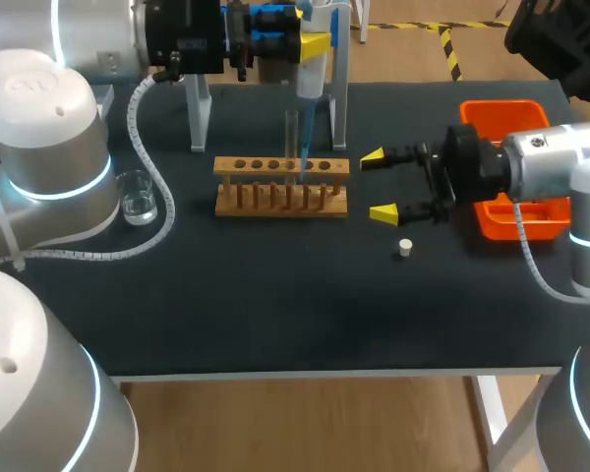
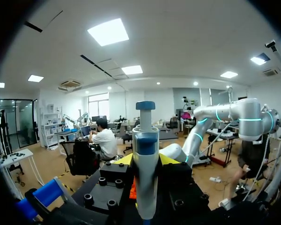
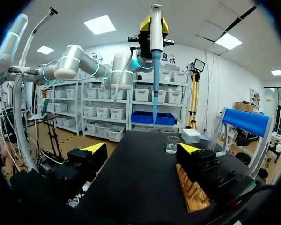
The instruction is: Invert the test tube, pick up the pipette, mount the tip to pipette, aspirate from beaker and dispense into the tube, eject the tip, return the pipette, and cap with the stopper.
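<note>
A black table point(image 1: 275, 315) seen from above. The left gripper point(image 2: 145, 161) hangs over the far side of the table, its yellow-tipped fingers closed on the body of a white and blue pipette point(image 1: 312, 74), which is upright. The pipette's long blue tip point(image 1: 304, 147) points down at a wooden rack point(image 1: 280, 197), right beside a clear test tube point(image 1: 291, 133) standing in the rack; whether the tip is inside the tube cannot be told. A glass beaker point(image 1: 136, 197) stands well to the left of the rack. The right gripper point(image 1: 379, 185) is just beside the rack's right end, its fingers spread wide with nothing between them. A small white stopper point(image 1: 405, 248) lies on the table near this gripper. An orange tray point(image 1: 501, 110) sits by the right edge.
</note>
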